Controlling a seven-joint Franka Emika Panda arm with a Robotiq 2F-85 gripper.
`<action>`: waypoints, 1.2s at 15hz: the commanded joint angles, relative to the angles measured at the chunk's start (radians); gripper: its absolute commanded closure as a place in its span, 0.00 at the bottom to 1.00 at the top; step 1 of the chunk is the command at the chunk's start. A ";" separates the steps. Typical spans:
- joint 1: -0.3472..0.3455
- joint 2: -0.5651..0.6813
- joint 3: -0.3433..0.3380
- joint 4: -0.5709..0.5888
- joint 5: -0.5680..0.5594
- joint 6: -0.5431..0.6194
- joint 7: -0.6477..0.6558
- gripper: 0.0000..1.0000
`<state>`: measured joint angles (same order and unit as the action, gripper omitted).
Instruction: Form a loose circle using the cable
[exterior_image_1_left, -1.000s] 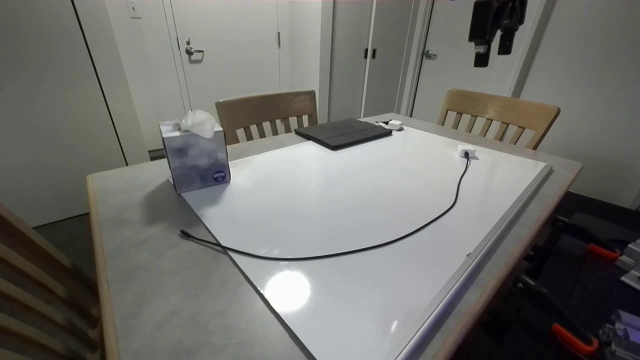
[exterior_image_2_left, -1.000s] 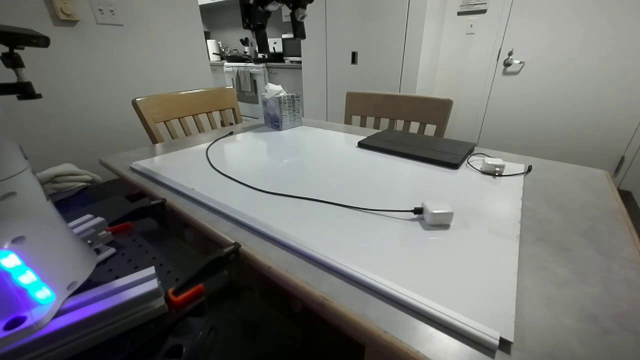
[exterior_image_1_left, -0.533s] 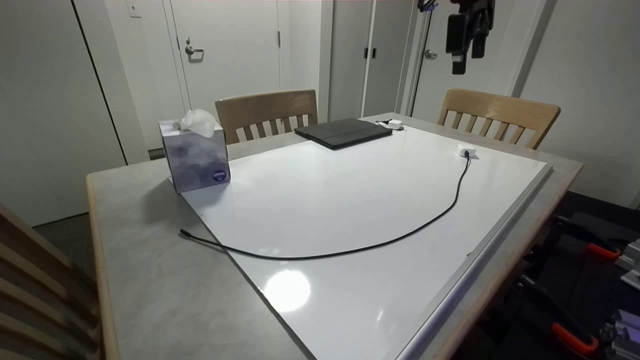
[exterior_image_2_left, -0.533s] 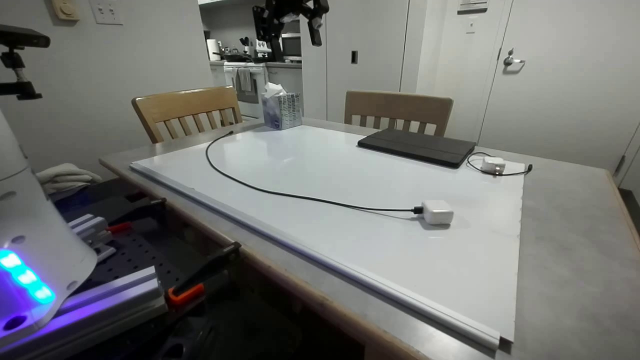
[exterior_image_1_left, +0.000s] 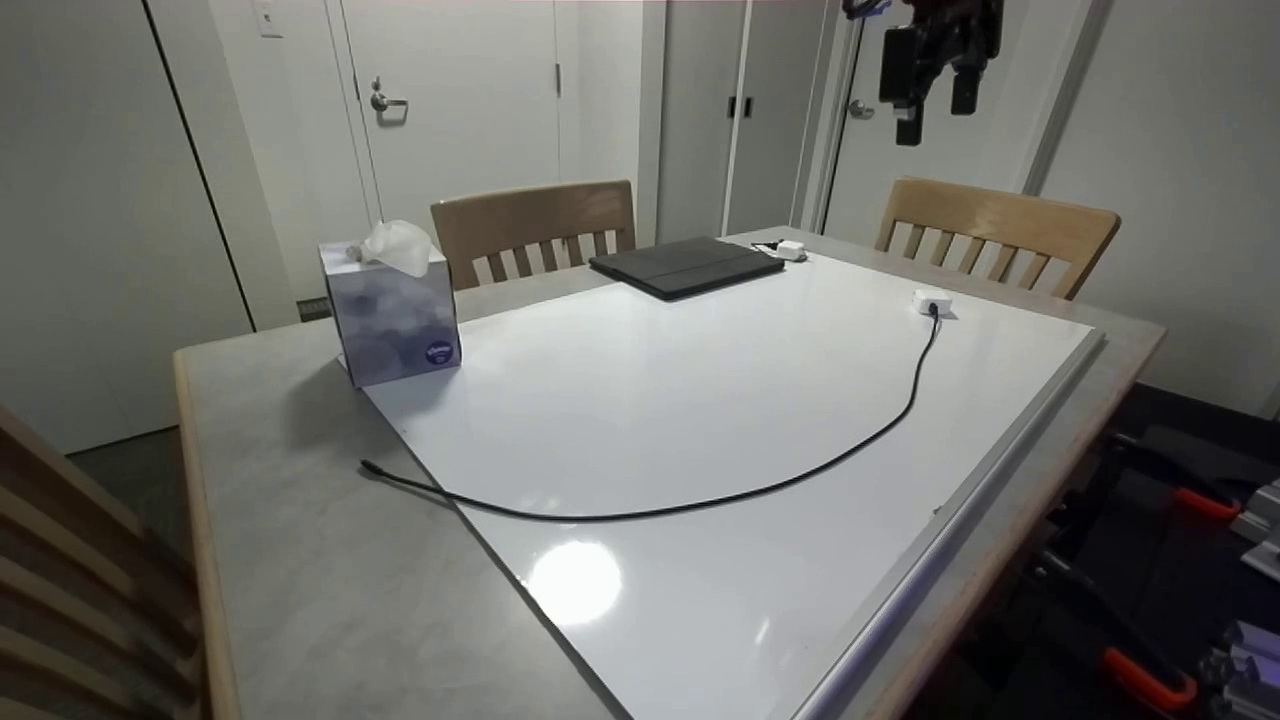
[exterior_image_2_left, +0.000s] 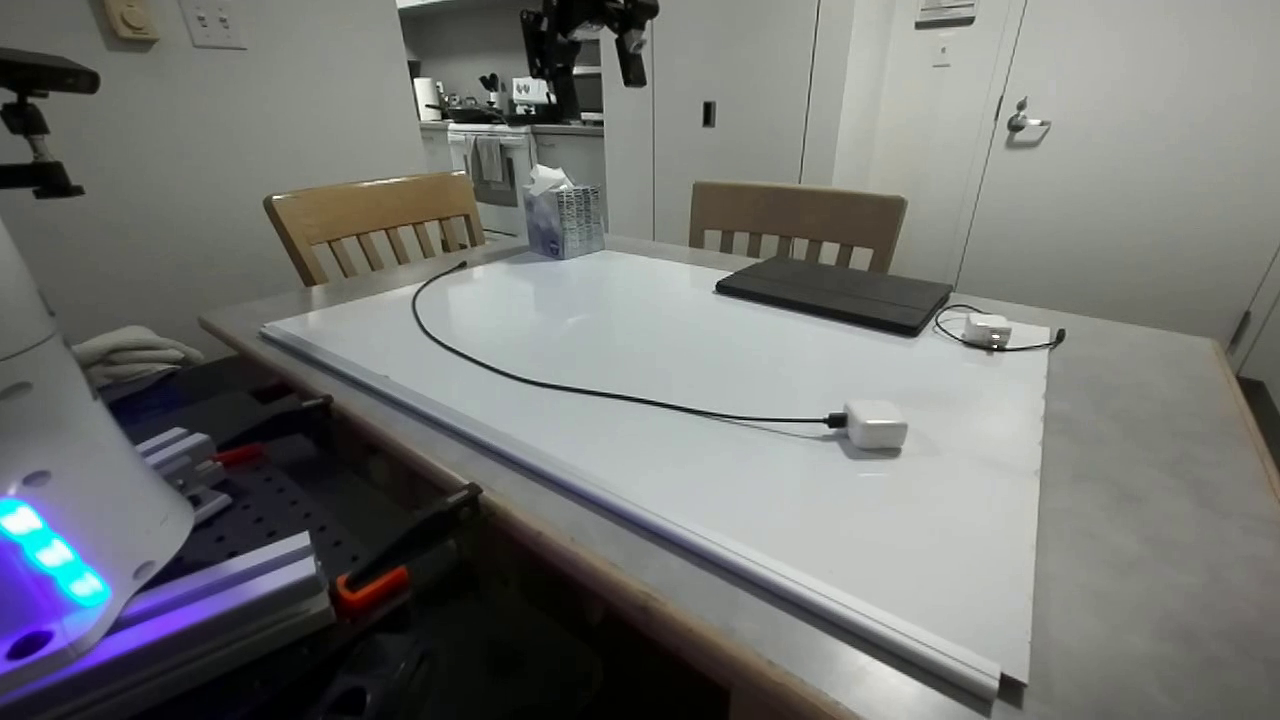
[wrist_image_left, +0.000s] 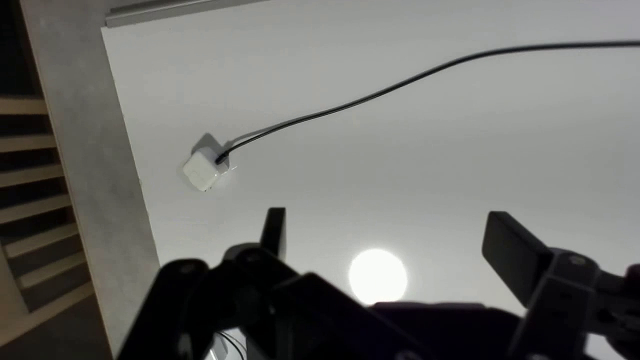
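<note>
Black cable (exterior_image_1_left: 640, 515), lies in an open arc across whiteboard (exterior_image_1_left: 690, 400), its far-right end in an exterior view plugged into white adapter (exterior_image_1_left: 926, 301), probably as anchor; fingers (wrist_image_left: 512, 255), empty, hang well above, spread presumably to admit it.

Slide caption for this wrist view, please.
Open gripper above a whiteboard, where a black cable curves out from a white adapter.

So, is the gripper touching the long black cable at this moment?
Apart. In an exterior view, the gripper hangs in the air with a wide gap to the long black cable. In the wrist view, it runs clear of both fingers.
</note>
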<state>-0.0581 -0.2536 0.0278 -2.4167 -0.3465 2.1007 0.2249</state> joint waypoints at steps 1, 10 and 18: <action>-0.035 0.016 -0.026 0.007 0.026 0.052 0.128 0.00; -0.182 0.093 -0.134 0.044 0.010 0.153 0.437 0.00; -0.175 0.105 -0.156 0.039 -0.002 0.130 0.395 0.00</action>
<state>-0.2283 -0.1623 -0.1323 -2.3852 -0.3400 2.2332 0.6107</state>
